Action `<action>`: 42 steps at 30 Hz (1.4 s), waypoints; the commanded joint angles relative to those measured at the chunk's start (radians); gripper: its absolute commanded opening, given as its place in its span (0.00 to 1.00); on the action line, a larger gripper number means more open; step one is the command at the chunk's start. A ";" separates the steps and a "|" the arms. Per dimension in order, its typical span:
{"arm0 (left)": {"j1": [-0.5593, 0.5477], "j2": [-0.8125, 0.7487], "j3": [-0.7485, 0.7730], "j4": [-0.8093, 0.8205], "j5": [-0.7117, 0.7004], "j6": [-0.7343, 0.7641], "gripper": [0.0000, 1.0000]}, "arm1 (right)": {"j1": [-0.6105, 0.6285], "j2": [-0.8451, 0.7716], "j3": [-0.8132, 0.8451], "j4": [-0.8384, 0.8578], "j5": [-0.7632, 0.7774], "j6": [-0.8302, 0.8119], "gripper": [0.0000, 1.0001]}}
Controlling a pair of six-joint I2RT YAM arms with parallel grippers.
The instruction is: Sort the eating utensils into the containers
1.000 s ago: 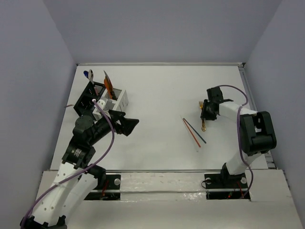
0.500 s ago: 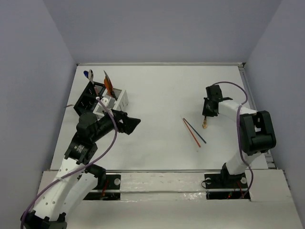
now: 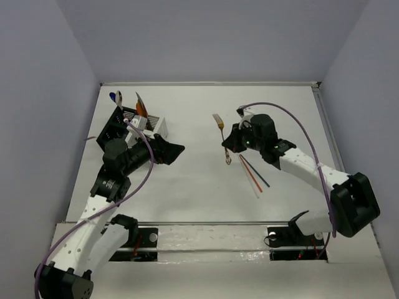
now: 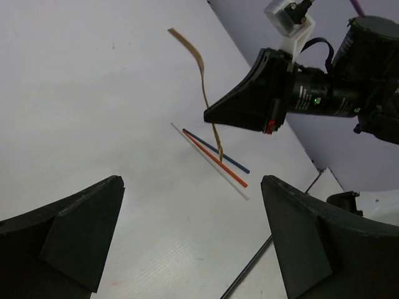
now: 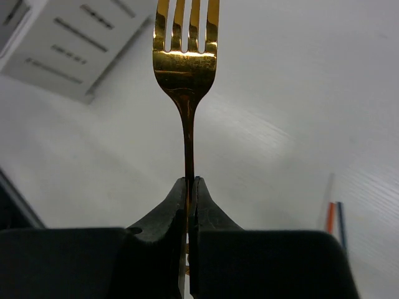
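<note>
My right gripper [image 3: 228, 144] is shut on the stem of a gold fork [image 3: 219, 123] and holds it above the middle of the table, tines toward the far side. In the right wrist view the fork [image 5: 186, 62] stands straight up from the closed jaws [image 5: 188, 184]. The fork also shows in the left wrist view [image 4: 202, 71]. My left gripper [image 3: 177, 150] is open and empty beside the joined black caddy [image 3: 114, 129] and white caddy [image 3: 159, 128]. A blue spoon [image 3: 116, 96] and an orange utensil [image 3: 141, 107] stick out of the caddies.
Three thin sticks lie side by side on the table right of centre: an orange stick [image 3: 251, 174], a blue stick [image 3: 259, 176] and a white stick [image 3: 256, 189]. They also show in the left wrist view [image 4: 215, 159]. The white caddy's slotted wall [image 5: 68, 43] shows in the right wrist view.
My right gripper has carried the gold fork from the right side of the table leftward to the middle. My left gripper has shifted slightly toward the far side, still open.
</note>
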 commanded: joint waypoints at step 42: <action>-0.202 0.454 -0.010 0.485 -0.328 -0.300 0.00 | 0.264 0.110 -0.064 0.350 -0.193 0.057 0.00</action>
